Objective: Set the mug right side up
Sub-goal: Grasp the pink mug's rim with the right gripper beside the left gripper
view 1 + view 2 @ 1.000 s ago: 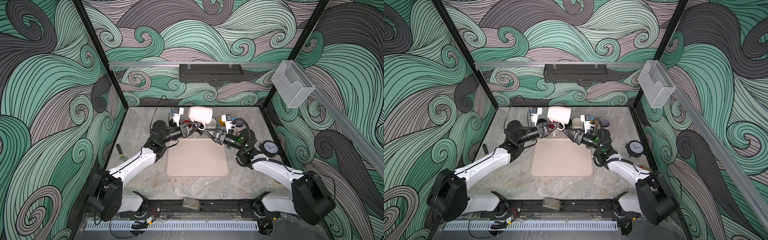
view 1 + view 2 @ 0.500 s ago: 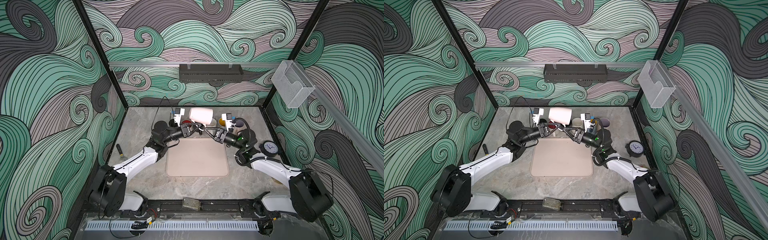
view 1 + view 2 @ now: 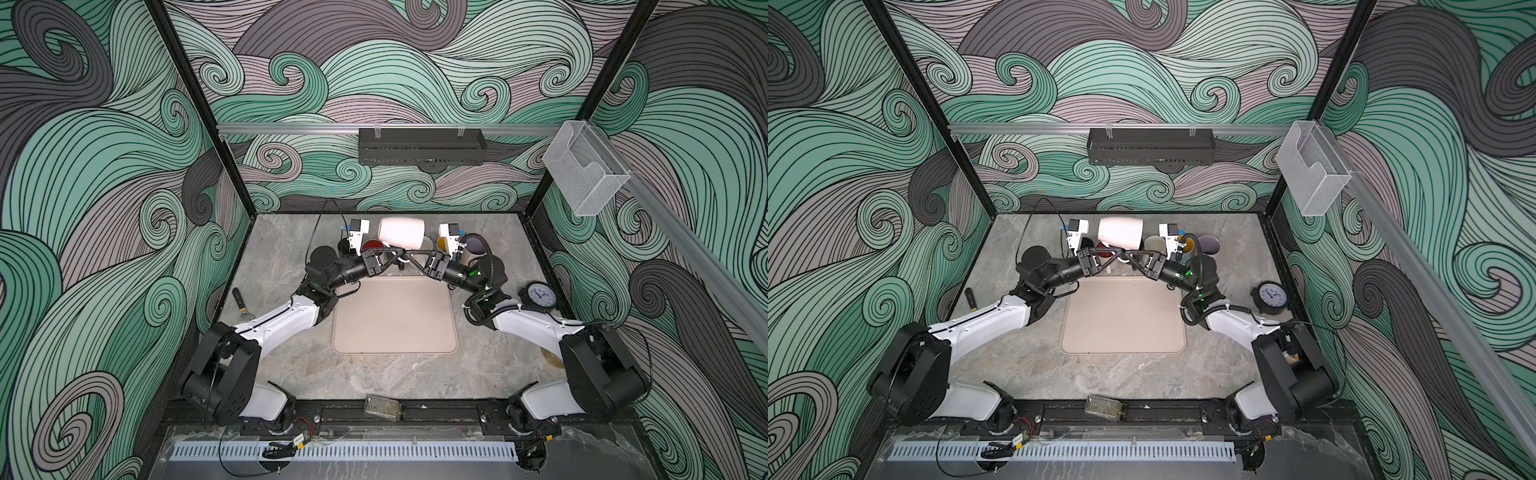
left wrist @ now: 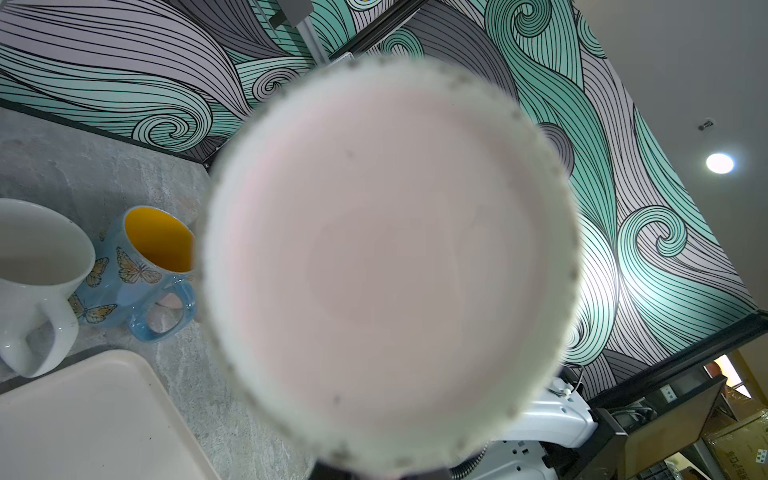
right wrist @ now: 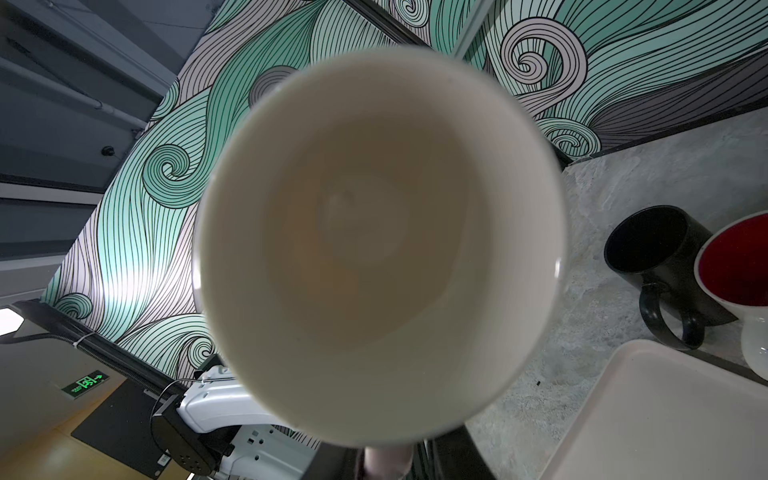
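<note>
The mug (image 3: 401, 232) hangs sideways above the desk's (image 3: 291, 232) back edge, left claw (image 3: 394, 253) clamped on its handle (image 5: 386, 463), right claw (image 3: 407, 254) narrow around that same handle, gripping or not I cannot tell, so this looks like a handover so the flip can finish.

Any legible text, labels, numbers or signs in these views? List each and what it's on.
Nothing can be read well enough to quote.
Green lit sign, outside the cell: an arrow shows, the characters are too blurred.
Dial on the table: numerals too small.
Cardboard box, outside the cell: printed label, blurred.
Sticker on a black housing: too small.
Pale mug: no lettering visible.
Butterfly mug: butterfly print only, no words.
</note>
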`<move>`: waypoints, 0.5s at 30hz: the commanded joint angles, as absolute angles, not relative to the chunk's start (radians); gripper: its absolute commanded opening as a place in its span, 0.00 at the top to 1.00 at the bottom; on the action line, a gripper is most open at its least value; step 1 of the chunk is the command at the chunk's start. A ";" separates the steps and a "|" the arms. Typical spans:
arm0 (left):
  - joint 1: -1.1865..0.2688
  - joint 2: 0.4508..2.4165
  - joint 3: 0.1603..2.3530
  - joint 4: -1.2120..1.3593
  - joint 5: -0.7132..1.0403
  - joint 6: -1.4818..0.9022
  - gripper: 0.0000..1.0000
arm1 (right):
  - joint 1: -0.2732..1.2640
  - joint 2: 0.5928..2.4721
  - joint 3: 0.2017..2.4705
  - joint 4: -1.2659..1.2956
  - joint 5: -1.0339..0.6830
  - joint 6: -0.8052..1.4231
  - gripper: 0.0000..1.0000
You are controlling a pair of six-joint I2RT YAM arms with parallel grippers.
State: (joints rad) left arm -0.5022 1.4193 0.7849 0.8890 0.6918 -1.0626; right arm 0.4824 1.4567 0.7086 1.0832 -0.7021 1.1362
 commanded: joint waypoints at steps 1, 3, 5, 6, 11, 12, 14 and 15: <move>-0.537 1.442 0.794 0.980 0.723 -1.039 1.00 | 0.477 1.465 0.751 1.140 -0.656 1.161 0.74; -0.550 1.455 0.797 0.979 0.721 -1.035 1.00 | 0.476 1.472 0.756 1.133 -0.647 1.162 0.75; -0.559 1.461 0.799 0.983 0.721 -1.033 1.00 | 0.477 1.480 0.759 1.137 -0.633 1.164 0.76; -0.563 1.465 0.797 0.983 0.719 -1.032 1.00 | 0.477 1.483 0.762 1.139 -0.627 1.167 0.76; -0.574 1.474 0.789 0.980 0.719 -1.032 1.00 | 0.478 1.507 0.780 1.184 -0.612 1.189 0.80; -0.574 1.476 0.785 0.980 0.718 -1.032 1.00 | 0.479 1.513 0.786 1.199 -0.609 1.197 0.84; -0.574 1.479 0.776 0.981 0.712 -1.032 1.00 | 0.480 1.530 0.800 1.228 -0.610 1.213 1.00; -0.574 1.480 0.774 0.977 0.707 -1.029 1.00 | 0.480 1.536 0.807 1.239 -0.611 1.222 1.00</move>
State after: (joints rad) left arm -0.5346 1.4719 0.7822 0.9474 0.6144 -1.0470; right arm 0.4820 1.5227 0.7425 1.1152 -0.6781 1.1992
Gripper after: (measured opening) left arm 0.156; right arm 0.170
